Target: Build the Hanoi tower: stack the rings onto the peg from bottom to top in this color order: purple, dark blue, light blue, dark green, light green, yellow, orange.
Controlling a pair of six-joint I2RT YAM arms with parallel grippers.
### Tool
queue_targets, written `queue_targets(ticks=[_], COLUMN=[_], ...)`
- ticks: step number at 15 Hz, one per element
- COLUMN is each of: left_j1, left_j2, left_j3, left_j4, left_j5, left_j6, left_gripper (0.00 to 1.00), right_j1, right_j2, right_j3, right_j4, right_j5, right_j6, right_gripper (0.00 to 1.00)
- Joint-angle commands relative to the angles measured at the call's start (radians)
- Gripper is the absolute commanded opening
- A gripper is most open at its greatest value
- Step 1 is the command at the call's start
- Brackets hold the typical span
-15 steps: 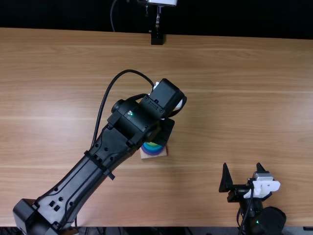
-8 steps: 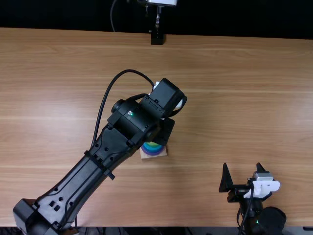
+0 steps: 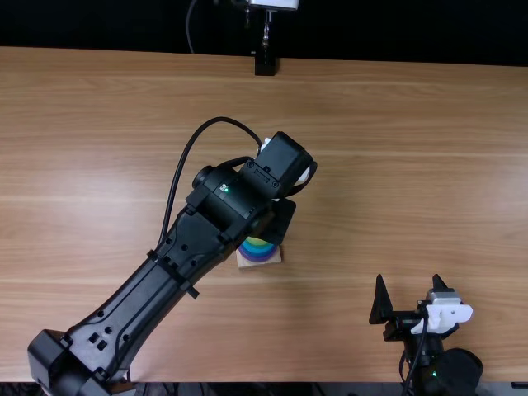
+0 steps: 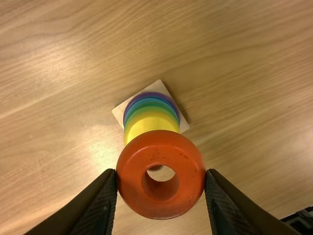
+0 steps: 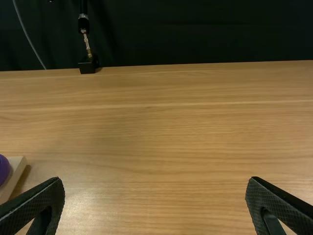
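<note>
Top view: the black left arm (image 3: 165, 268) slants from the lower left corner to the centre, where the left gripper (image 3: 279, 221) sits over a square pale wooden base (image 3: 271, 261) and the glossy coloured rings (image 3: 257, 251) stacked on it. The right gripper (image 3: 408, 280) is at the lower right, above the light brown wooden table (image 3: 412, 165), its two flat black fingers (image 3: 379, 304) spread wide with nothing between them. At the middle of the top edge stands a small black block (image 3: 265, 64). In the left wrist view, the left gripper's fingers stand apart by just the width of a thick, round orange ring (image 4: 161, 144), pressing it from both sides at the lower centre. Its upper edge overlaps a yellow ring (image 4: 149, 122) in the picture; beyond that, bands of green, blue and purple show on the base at the centre. In the right wrist view, the fingers are far apart at the lower corners, and the base's edge with part of a purple ring (image 5: 3, 169) shows at the left edge.
</note>
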Motion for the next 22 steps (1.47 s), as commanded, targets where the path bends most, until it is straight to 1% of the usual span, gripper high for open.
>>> queue_targets(ticks=[1, 9, 10, 11, 12, 13, 14, 15, 16, 17, 20, 22], left_j1=[0.007, 0.021, 0.021, 0.021, 0.021, 0.021, 0.024, 0.036, 0.039, 0.039, 0.049, 0.095], left_j2=[0.013, 0.029, 0.029, 0.029, 0.030, 0.030, 0.029, 0.029, 0.029, 0.027, 0.020, 0.016], left_j3=[-0.012, -0.049, -0.049, -0.050, -0.050, -0.053, -0.072, -0.082, -0.084, -0.082, -0.063, -0.017], left_j4=[0.002, 0.004, 0.004, 0.004, 0.004, 0.000, 0.000, 0.002, 0.002, 0.004, 0.006, 0.002], left_j5=[-0.007, -0.003, -0.003, -0.003, -0.002, 0.026, 0.090, 0.148, 0.160, 0.166, 0.153, 0.151], left_j6=[-0.009, -0.009, -0.009, -0.009, -0.009, -0.009, -0.011, -0.012, -0.012, -0.011, -0.005, -0.001], left_gripper=[0.00, 0.00, 0.07, 0.36, 0.70, 1.00, 1.00, 1.00, 1.00, 1.00, 1.00, 1.00], right_j1=[-0.008, -0.008, -0.006, -0.008, -0.008, -0.008, -0.008, -0.006, -0.006, -0.008, -0.008, -0.006], right_j2=[-0.013, -0.013, -0.013, -0.013, -0.013, -0.013, -0.013, -0.013, -0.013, -0.013, -0.013, -0.013], right_j3=[-0.061, -0.059, -0.059, -0.061, -0.059, -0.059, -0.059, -0.059, -0.059, -0.059, -0.061, -0.059], right_j4=[-0.074, -0.074, -0.074, -0.074, -0.074, -0.074, -0.074, -0.074, -0.074, -0.074, -0.074, -0.074], right_j5=[0.003, 0.003, 0.003, 0.003, 0.003, 0.003, 0.003, 0.003, 0.003, 0.003, 0.003, 0.003], right_j6=[0.002, 0.002, 0.002, 0.002, 0.002, 0.002, 0.002, 0.002, 0.002, 0.002, 0.002, 0.002], right_gripper=[1.00, 1.00, 1.00, 1.00, 1.00, 1.00, 1.00, 1.00, 1.00, 1.00, 1.00, 1.00])
